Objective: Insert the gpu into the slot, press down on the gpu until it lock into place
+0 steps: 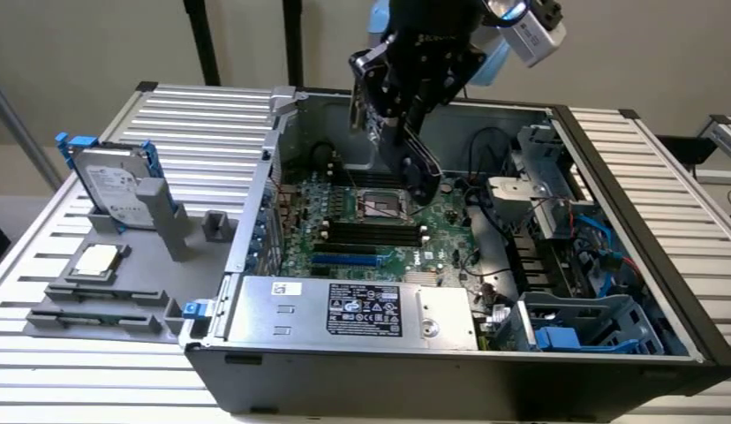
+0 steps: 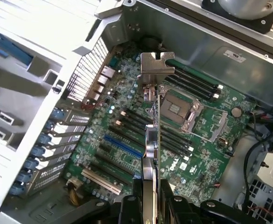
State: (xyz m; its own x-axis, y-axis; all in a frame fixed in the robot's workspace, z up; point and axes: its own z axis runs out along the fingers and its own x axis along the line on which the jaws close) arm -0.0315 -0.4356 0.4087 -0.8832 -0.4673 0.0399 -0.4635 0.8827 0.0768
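1. As I stand by the open computer case (image 1: 460,367), I see the gripper (image 2: 150,210) holding the gpu (image 2: 151,140) up in the air.
2. The fingers (image 2: 176,207) are partly closed. They squeeze the card between them, one on each flat side. The grip looks snug to me.
3. The gpu is not in the blue slot (image 2: 123,145) yet. It hangs above the green motherboard (image 2: 206,158), a little off to the side of the slot. It is over the black memory slots (image 2: 178,137) that lie between the blue slot and the CPU socket (image 2: 180,109).
4. The card and the slot are apart. Nothing on the card touches the slot.
5. The silver bracket (image 2: 156,63) is on the end of the card far from the fingers.
6. From the wrist view, the card looks turned far away from the line of the slot. I think the two long shapes need to run the same way.
7. To do this step well, I think the card's bottom edge should sit right over the slot, end to end.
8. The card should stand straight up, not lean.
9. Going slowly seems wise. The memory slots are just beside the blue slot, and the card could land in the wrong place.
10. The bracket end should not bump the case wall.
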